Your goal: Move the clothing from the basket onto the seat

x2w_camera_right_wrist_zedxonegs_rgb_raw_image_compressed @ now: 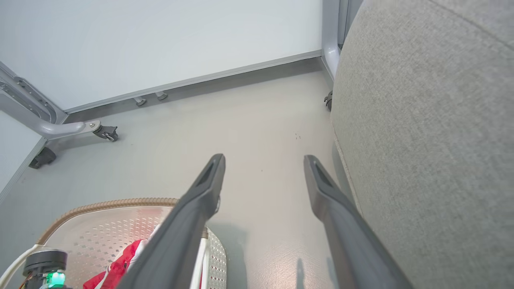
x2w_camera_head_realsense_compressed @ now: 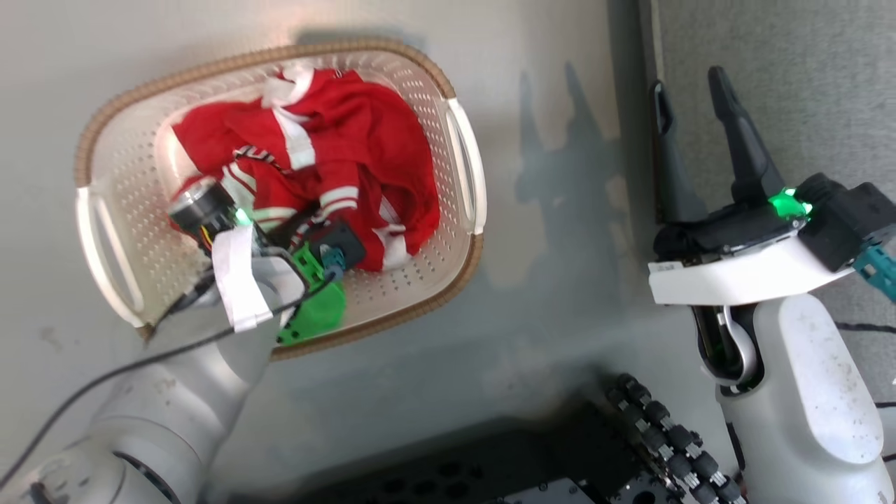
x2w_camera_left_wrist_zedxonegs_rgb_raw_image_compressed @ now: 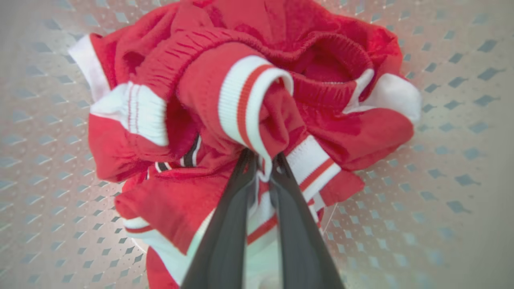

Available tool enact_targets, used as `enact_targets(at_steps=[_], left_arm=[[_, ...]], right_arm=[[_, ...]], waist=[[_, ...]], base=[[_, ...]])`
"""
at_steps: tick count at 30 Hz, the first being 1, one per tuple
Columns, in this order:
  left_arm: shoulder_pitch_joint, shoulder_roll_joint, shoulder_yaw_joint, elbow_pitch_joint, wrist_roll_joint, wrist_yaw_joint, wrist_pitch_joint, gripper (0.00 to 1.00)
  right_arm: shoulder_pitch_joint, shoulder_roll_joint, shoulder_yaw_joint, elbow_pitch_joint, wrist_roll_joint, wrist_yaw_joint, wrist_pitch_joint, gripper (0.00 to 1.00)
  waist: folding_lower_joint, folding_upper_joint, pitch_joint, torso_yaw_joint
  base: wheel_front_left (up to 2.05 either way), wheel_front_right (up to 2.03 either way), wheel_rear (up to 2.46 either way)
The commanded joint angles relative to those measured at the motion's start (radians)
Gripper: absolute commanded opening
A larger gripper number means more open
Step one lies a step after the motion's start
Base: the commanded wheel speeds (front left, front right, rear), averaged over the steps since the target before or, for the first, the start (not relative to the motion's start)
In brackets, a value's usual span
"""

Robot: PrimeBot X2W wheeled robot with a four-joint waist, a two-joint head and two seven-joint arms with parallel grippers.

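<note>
The red and white clothing (x2w_camera_head_realsense_compressed: 336, 147) lies bunched in the cream perforated basket (x2w_camera_head_realsense_compressed: 119, 175) on the floor at the left of the head view. My left arm reaches down into the basket, its fingers hidden by the wrist there. In the left wrist view, my left gripper (x2w_camera_left_wrist_zedxonegs_rgb_raw_image_compressed: 263, 160) is shut on a fold of the clothing (x2w_camera_left_wrist_zedxonegs_rgb_raw_image_compressed: 249, 100) beside a white striped cuff. My right gripper (x2w_camera_head_realsense_compressed: 689, 87) hangs open in the air with nothing between its fingers, over the left edge of the grey seat (x2w_camera_head_realsense_compressed: 784, 77). The right wrist view shows the right gripper (x2w_camera_right_wrist_zedxonegs_rgb_raw_image_compressed: 264, 160), the seat (x2w_camera_right_wrist_zedxonegs_rgb_raw_image_compressed: 433, 120) and the basket (x2w_camera_right_wrist_zedxonegs_rgb_raw_image_compressed: 104, 204).
My dark wheeled base (x2w_camera_head_realsense_compressed: 630, 434) lies at the bottom of the head view. A white wall panel and a grey frame on castors (x2w_camera_right_wrist_zedxonegs_rgb_raw_image_compressed: 102, 132) stand beyond the floor (x2w_camera_right_wrist_zedxonegs_rgb_raw_image_compressed: 241, 124). Bare floor separates the basket from the seat.
</note>
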State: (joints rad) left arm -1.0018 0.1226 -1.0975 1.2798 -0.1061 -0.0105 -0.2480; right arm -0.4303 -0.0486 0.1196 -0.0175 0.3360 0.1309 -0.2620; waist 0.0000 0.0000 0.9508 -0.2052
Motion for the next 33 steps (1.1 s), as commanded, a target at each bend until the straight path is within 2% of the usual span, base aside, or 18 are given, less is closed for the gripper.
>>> enact_targets(at_steps=[1, 7, 19, 27, 33], left_arm=[[0.032, -0.009, 0.012, -0.007, -0.018, -0.003, -0.011, 0.00], [0.126, -0.041, 0.065, -0.082, -0.093, 0.009, -0.019, 0.00], [0.359, -0.055, 0.219, -0.318, -0.224, -0.005, -0.018, 0.00], [0.482, -0.044, 0.333, -0.467, -0.241, 0.008, -0.018, 0.00], [0.525, -0.048, 0.412, -0.587, -0.221, -0.001, -0.018, 0.00]], right_arm=[[0.025, -0.003, -0.002, 0.011, -0.009, 0.000, -0.005, 1.00], [0.090, -0.004, 0.005, 0.049, -0.054, 0.000, -0.005, 1.00], [0.249, -0.004, 0.029, 0.146, -0.117, 0.000, -0.005, 1.00], [0.341, -0.004, 0.040, 0.201, -0.111, 0.000, -0.005, 1.00], [0.390, -0.004, 0.040, 0.215, -0.106, 0.000, -0.005, 1.00]], waist=[[0.0000, 0.0000, -0.122, 0.037], [0.0000, 0.0000, -0.308, 0.094], [0.0000, 0.0000, -0.663, 0.170], [0.0000, 0.0000, -0.834, 0.173], [0.0000, 0.0000, -0.904, 0.175]], base=[[0.00, 0.00, 0.00], [0.00, 0.00, 0.00], [0.00, 0.00, 0.00], [0.00, 0.00, 0.00], [0.00, 0.00, 0.00]])
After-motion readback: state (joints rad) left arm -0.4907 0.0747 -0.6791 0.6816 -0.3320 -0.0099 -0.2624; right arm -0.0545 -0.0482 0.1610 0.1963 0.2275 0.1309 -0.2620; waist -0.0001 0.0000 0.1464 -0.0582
